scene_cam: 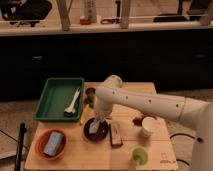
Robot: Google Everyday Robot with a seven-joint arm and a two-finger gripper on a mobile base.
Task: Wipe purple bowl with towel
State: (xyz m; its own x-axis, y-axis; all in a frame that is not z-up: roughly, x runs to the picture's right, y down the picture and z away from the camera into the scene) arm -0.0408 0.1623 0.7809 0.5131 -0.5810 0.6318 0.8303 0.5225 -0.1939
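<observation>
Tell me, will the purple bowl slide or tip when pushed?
It may slide: the purple bowl sits loose on the smooth table. Tipping seems unlikely, since it looks wide and shallow. The hand is over it, towel inside.

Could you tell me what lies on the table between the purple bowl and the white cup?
A small dark rectangular block lies between them in the camera view; the gripper hangs over the purple bowl.

No legible text (claw (pixel 96 120) over purple bowl (pixel 103 134))
</observation>
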